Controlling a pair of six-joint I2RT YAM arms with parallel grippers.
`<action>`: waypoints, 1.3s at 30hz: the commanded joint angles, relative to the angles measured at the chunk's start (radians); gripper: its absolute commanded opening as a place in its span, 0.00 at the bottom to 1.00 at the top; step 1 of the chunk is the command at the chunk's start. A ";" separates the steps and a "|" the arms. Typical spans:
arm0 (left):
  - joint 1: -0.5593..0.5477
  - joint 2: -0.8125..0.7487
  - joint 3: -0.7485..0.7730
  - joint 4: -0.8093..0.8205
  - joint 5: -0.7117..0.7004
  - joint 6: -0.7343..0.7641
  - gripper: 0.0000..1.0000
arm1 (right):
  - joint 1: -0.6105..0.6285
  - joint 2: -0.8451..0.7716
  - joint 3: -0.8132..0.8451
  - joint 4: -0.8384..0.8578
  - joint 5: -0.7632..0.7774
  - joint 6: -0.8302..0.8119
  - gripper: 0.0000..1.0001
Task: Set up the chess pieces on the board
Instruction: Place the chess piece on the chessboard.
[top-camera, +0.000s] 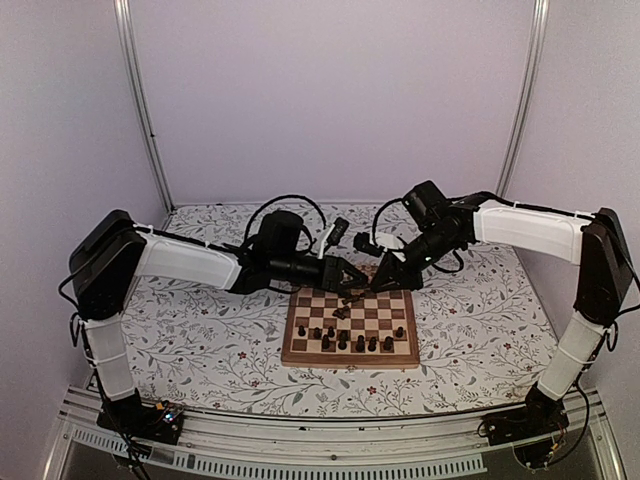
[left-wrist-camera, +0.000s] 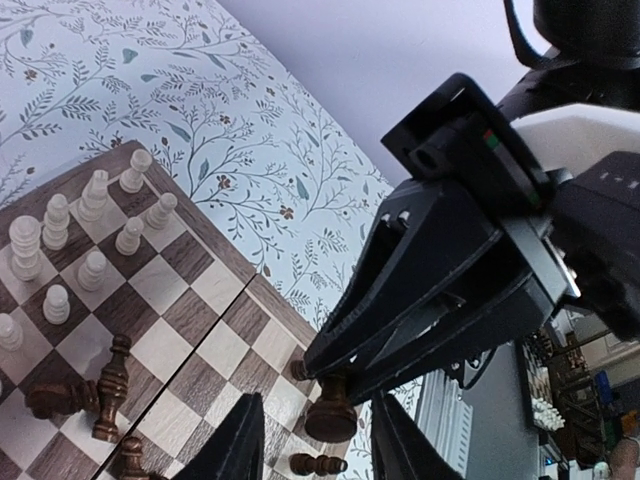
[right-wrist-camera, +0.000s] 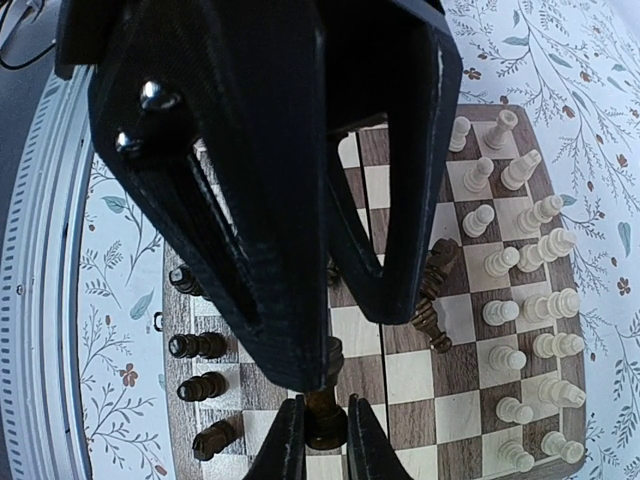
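Note:
The board (top-camera: 350, 362) lies mid-table. My right gripper (top-camera: 381, 284) (right-wrist-camera: 325, 405) hovers over its far edge, shut on a dark chess piece (right-wrist-camera: 325, 430). In the left wrist view that piece (left-wrist-camera: 332, 422) hangs base-down from the right fingers. My left gripper (top-camera: 352, 275) (left-wrist-camera: 318, 405) is open around it, with a gap on each side. Pale chess pieces (left-wrist-camera: 90, 215) (right-wrist-camera: 520, 300) stand in rows at one end of the board (left-wrist-camera: 170, 345). Dark pieces (top-camera: 345, 340) (right-wrist-camera: 195, 345) stand near the other end. A few dark pieces (left-wrist-camera: 100, 385) (right-wrist-camera: 435, 290) lie toppled mid-board.
The floral table surface (top-camera: 200, 320) spreads round the board. A metal rail (top-camera: 330, 445) runs along the near edge, and pale walls with upright posts (top-camera: 140, 100) close the back. Cables (top-camera: 290, 205) loop above both wrists. The two grippers are tip to tip.

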 joint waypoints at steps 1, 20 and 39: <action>-0.011 0.028 0.035 0.022 0.042 -0.007 0.40 | -0.002 -0.036 0.028 -0.006 -0.016 0.012 0.11; -0.020 0.069 0.062 0.023 0.107 -0.018 0.17 | -0.002 -0.034 0.029 -0.006 -0.014 0.016 0.12; -0.054 -0.113 -0.154 0.428 -0.073 0.069 0.10 | -0.245 -0.161 0.043 0.198 -0.480 0.485 0.56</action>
